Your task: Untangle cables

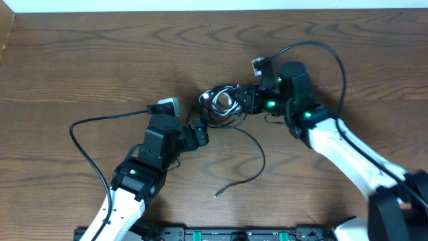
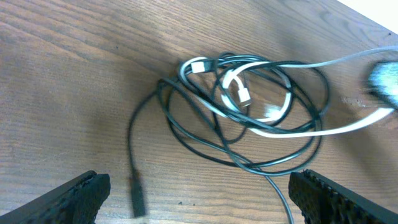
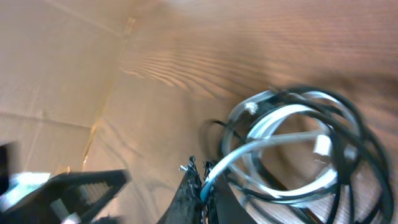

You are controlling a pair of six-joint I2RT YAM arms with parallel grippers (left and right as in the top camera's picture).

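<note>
The cables (image 1: 221, 104) hang in a tangled coil above mid-table, several black cords looped with one white cable (image 2: 292, 130). One black cord trails off toward the front (image 1: 257, 161). My right gripper (image 1: 246, 100) sits at the coil's right edge. In the right wrist view it (image 3: 203, 182) is shut on the white cable (image 3: 261, 146), which runs up out of the jaws into the tangle (image 3: 311, 149). My left gripper (image 1: 198, 134) hovers just left and in front of the coil, open and holding nothing (image 2: 199, 199). A black plug end (image 2: 135, 199) lies between its fingers (image 2: 74, 199).
Thick black arm cords arc over the table at the left (image 1: 83, 144) and at the right (image 1: 331, 53). A cardboard wall (image 3: 50, 74) borders the table's far left, and a pale strip (image 1: 200, 5) runs along its back edge.
</note>
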